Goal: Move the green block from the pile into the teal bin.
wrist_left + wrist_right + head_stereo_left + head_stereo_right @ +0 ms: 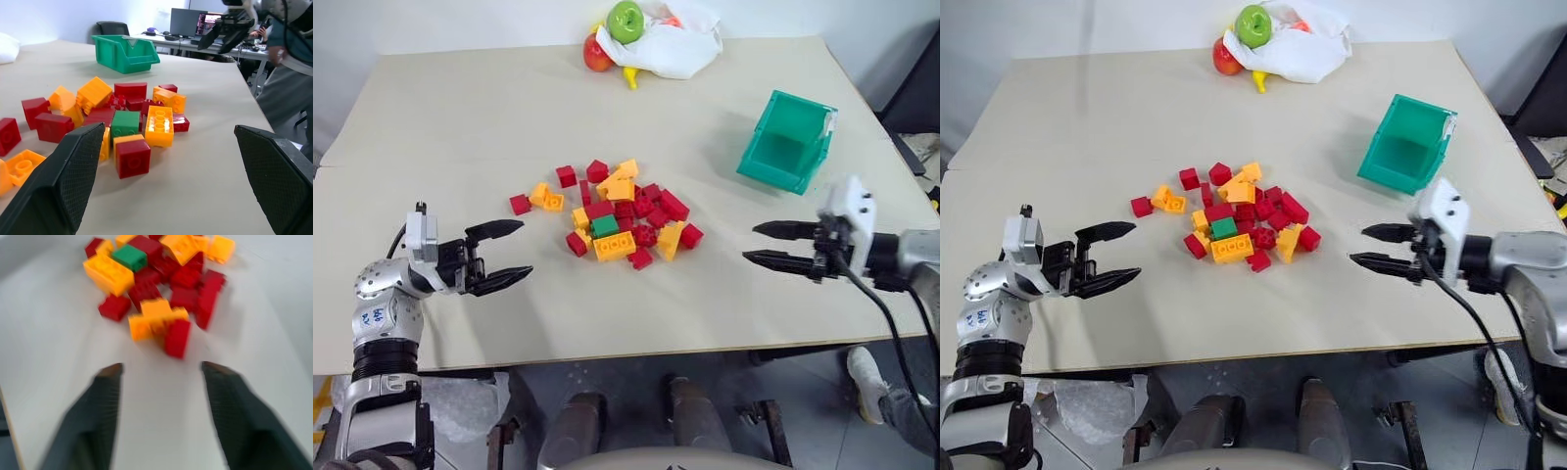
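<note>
The green block (605, 226) lies in the pile (617, 220) of red and orange-yellow bricks at the table's middle, with a long yellow brick (614, 246) just in front of it. The teal bin (787, 141) rests upright on the table at the back right, its inside bare. My left gripper (502, 255) hovers open to the left of the pile, nothing between its fingers. My right gripper (764, 244) is open and empty to the right of the pile, in front of the bin. The green block (125, 123) and the bin (125, 52) also appear in the left wrist view.
At the table's far edge a white bag (674, 39) lies with a green apple (626, 21) and a red fruit (597, 54). The table's front edge (626, 354) runs just below both grippers. A monitor and desk (188, 22) stand beyond the table.
</note>
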Robot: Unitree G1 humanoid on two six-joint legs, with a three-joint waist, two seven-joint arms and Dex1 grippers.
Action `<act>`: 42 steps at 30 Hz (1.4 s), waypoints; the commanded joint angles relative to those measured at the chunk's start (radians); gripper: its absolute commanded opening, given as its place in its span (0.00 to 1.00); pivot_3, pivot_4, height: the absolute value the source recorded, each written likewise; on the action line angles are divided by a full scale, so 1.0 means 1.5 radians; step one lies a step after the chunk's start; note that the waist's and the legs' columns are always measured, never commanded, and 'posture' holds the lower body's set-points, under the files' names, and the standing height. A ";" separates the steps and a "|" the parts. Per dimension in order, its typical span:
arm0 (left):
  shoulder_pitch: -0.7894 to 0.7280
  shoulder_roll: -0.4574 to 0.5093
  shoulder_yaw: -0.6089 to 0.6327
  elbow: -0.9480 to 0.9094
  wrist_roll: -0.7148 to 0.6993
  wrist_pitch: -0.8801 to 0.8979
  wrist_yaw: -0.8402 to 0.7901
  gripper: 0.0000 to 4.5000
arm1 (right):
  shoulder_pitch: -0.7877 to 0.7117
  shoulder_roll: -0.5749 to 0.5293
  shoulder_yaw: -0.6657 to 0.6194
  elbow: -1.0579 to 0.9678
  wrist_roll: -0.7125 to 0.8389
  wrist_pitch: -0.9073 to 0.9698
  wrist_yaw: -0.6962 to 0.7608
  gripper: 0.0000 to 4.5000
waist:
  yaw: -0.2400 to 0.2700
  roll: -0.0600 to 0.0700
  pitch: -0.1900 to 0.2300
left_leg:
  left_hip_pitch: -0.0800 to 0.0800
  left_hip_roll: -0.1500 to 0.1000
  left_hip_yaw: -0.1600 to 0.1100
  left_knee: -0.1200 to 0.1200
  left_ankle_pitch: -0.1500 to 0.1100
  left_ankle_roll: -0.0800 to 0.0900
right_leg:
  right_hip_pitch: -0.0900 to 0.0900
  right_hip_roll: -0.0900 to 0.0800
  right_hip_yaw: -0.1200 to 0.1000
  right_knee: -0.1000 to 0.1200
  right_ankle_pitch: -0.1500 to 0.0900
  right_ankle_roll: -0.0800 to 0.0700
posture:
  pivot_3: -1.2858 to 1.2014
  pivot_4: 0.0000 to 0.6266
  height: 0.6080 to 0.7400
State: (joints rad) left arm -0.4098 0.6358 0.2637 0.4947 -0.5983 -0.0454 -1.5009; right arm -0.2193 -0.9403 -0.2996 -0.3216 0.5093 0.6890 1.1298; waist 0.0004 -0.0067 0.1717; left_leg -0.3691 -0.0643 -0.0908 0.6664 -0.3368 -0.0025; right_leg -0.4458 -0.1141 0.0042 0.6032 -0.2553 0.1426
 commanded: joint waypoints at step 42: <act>0.109 -0.028 0.035 -0.103 -0.025 -0.031 0.009 1.00 | -0.678 0.535 0.508 0.436 -0.181 0.401 -0.371 0.99 | -0.025 0.000 0.000 | -0.001 0.000 -0.001 0.000 0.000 -0.001 | -0.004 0.000 -0.001 0.005 0.000 -0.001 | 0.52 0.24 1.00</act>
State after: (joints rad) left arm -0.2597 0.5949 0.2933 0.3663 -0.6194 -0.0782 -1.4925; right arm -1.2042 -0.1662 0.4931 0.3082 0.2488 1.2682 0.5954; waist -0.0366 -0.0064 0.1718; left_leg -0.3705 -0.0639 -0.0926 0.6661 -0.3363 -0.0047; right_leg -0.4524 -0.1140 0.0029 0.6111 -0.2560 0.1402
